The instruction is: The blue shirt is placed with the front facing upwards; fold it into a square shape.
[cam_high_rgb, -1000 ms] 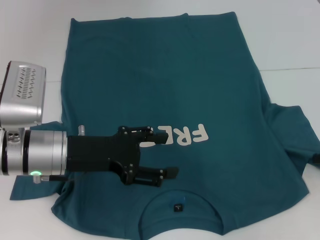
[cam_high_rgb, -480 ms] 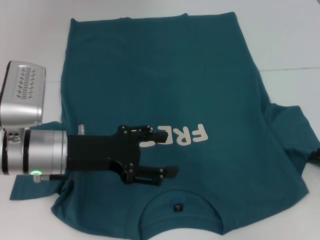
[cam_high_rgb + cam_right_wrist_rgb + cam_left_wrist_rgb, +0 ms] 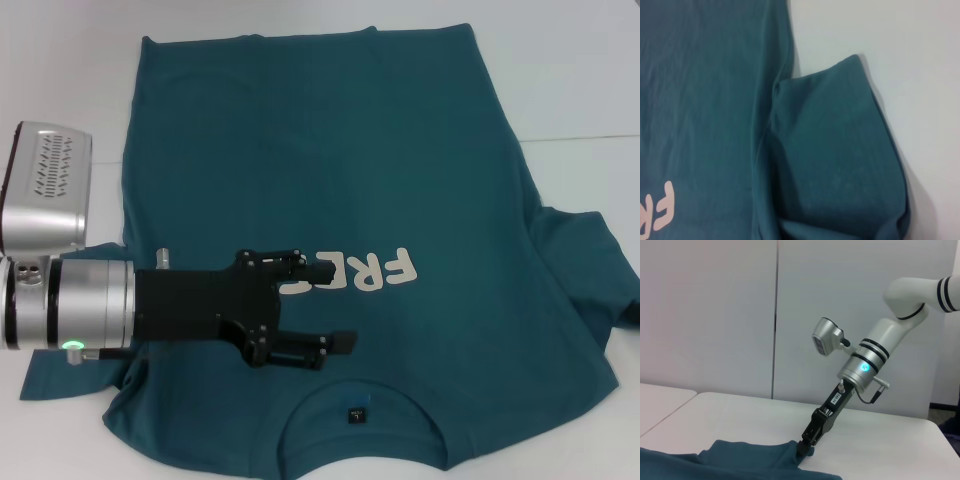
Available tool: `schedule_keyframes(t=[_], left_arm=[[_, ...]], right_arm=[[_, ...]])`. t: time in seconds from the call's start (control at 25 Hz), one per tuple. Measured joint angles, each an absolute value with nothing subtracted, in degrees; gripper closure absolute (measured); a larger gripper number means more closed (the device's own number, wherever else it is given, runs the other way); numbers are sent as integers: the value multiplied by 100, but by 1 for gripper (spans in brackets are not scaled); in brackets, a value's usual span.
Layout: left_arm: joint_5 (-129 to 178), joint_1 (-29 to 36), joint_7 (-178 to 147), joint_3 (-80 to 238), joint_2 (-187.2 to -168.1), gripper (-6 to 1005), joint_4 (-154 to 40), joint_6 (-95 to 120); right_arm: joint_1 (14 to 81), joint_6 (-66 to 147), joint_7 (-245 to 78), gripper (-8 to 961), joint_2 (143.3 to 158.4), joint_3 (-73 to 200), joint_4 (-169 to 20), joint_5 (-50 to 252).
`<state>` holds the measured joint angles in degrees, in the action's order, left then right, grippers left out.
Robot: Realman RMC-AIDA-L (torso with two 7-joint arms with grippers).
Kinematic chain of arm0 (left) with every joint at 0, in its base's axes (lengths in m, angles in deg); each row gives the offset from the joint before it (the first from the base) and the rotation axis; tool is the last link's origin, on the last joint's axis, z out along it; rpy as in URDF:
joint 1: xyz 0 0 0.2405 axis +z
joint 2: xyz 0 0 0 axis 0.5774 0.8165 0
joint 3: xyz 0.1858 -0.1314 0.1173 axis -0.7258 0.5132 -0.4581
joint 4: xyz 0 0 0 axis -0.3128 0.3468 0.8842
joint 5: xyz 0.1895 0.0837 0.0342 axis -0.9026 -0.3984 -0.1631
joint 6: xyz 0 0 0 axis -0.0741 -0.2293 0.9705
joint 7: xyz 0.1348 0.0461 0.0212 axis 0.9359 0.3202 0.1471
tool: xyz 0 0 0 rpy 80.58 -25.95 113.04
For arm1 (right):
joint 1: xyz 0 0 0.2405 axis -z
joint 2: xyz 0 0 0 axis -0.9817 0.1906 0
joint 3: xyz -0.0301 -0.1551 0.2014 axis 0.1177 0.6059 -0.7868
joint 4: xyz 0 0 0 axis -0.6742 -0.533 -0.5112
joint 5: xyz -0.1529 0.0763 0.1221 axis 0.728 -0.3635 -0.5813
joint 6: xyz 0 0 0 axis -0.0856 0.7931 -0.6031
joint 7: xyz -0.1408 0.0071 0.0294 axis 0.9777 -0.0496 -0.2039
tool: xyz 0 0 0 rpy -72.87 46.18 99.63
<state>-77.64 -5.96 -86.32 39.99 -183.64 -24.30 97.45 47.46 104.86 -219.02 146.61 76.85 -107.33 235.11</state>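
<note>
The blue shirt (image 3: 330, 170) lies flat on the white table, front up, with cream lettering (image 3: 375, 270) on the chest and its neckline (image 3: 360, 415) nearest me. My left gripper (image 3: 338, 306) hovers over the chest just beside the lettering, open and holding nothing. In the left wrist view my right gripper (image 3: 802, 446) is down at the tip of the far sleeve (image 3: 765, 455), shut on the cloth, which rises to a small peak at it. The right wrist view shows that sleeve (image 3: 840, 160) beside the shirt's body (image 3: 705, 100).
The white table (image 3: 580, 80) surrounds the shirt, with bare surface at the back and on both sides. The left arm's silver wrist (image 3: 60, 300) and its camera housing (image 3: 45, 190) overhang the shirt's left sleeve. A white wall (image 3: 715, 315) stands behind the table.
The dark tip of my right gripper at the right edge of the head view has slipped a little farther out of frame. The left gripper and the shirt look unmoved.
</note>
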Motion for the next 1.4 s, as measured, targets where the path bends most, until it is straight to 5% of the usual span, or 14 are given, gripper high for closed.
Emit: schedule_keyframes(t=[0.68, 1.4], left_arm=[[-7759, -622, -8652, 3999, -18394, 156, -2439, 9680], [-7755, -638, -8685, 4019, -18431, 156, -2439, 9671]], right_arm=[[4859, 10534, -21904, 917, 14606, 7718, -11135, 23496], [4883, 10409, -21889, 893, 14657, 7966, -11561, 23552]])
